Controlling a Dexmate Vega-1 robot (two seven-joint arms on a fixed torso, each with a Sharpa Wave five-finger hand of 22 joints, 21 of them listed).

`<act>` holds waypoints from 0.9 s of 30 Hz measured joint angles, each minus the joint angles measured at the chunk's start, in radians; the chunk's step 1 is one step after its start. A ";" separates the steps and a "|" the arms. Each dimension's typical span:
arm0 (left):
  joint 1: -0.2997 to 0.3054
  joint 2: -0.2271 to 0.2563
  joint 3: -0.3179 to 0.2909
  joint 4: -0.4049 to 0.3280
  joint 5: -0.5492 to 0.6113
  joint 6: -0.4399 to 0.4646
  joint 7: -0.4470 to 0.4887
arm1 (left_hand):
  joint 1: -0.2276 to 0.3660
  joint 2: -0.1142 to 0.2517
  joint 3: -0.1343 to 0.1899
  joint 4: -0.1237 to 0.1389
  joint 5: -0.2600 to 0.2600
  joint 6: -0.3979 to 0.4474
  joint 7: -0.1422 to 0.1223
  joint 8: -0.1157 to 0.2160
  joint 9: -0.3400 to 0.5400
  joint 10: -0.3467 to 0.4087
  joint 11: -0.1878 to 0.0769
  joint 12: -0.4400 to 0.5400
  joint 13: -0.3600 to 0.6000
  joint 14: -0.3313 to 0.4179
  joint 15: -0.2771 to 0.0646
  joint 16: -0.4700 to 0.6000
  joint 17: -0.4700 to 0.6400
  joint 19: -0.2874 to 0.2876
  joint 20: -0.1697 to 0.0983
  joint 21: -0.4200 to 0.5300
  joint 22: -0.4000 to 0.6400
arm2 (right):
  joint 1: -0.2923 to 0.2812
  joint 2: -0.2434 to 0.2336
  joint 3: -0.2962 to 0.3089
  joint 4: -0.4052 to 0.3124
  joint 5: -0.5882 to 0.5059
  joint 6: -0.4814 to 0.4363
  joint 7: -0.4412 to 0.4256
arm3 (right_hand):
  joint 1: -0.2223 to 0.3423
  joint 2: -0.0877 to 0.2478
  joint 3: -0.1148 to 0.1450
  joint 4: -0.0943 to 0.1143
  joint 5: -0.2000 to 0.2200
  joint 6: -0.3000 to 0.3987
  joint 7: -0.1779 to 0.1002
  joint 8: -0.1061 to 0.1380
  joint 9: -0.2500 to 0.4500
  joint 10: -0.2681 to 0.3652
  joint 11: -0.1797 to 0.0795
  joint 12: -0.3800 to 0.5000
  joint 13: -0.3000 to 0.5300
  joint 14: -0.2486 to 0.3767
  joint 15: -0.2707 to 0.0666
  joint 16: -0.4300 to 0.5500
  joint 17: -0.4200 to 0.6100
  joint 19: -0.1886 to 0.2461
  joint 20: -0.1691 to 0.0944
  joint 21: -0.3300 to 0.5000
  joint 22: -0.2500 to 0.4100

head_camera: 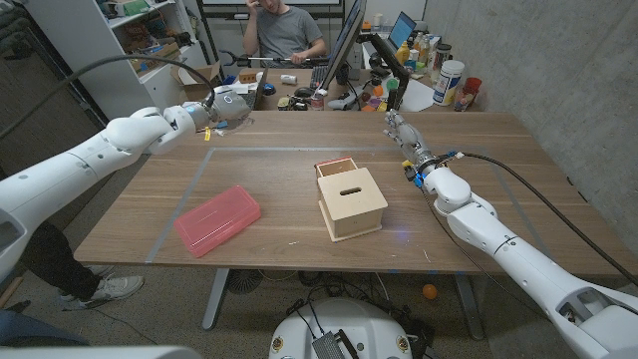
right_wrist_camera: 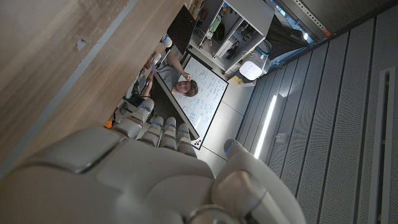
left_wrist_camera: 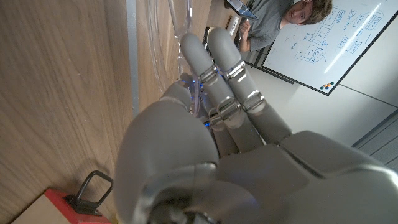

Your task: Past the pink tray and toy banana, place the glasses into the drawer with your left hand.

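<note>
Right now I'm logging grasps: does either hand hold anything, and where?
The left hand holds the clear glasses at the frame, exact spot unclear. The right hand holds nothing.

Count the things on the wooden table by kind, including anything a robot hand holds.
pink tray: 1
wooden drawer box: 1
clear glasses, held by the left robot hand: 1
Total: 3

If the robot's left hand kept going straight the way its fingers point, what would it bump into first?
Probably nothing on the table. The left hand holds the clear glasses near the far edge, fingers pointing toward the cluttered desk behind. The laptop there looks like the first thing in that line, though depth is hard to judge.
</note>
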 measured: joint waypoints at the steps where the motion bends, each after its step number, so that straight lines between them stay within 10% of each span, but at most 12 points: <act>1: 0.005 0.000 -0.006 -0.005 -0.007 0.005 0.008 | 0.000 0.000 0.000 0.000 0.000 0.000 0.000 0.000 0.000 0.000 0.000 0.002 0.000 0.000 0.000 0.002 0.003 0.000 0.000 0.000 0.000 | -0.002 -0.002 0.001 -0.003 0.000 -0.001 0.000 | 0.000 0.000 0.000 0.000 0.000 0.000 0.000 0.000 0.000 0.000 0.000 0.000 0.000 0.000 0.000 0.000 0.000 0.000 0.000 0.000 0.000; 27: 0.079 -0.033 -0.092 -0.065 -0.167 0.037 0.114 | 0.000 0.000 0.008 0.000 -0.012 0.000 0.000 -0.006 0.008 0.000 0.000 0.005 0.000 0.000 0.000 0.019 0.019 -0.011 -0.001 0.030 -0.002 | -0.047 -0.044 0.031 -0.074 0.006 -0.011 -0.013 | 0.005 0.005 0.000 0.000 0.000 0.007 0.000 0.000 0.000 0.000 0.000 0.000 0.000 0.000 0.000 0.000 0.000 0.000 0.000 0.000 0.000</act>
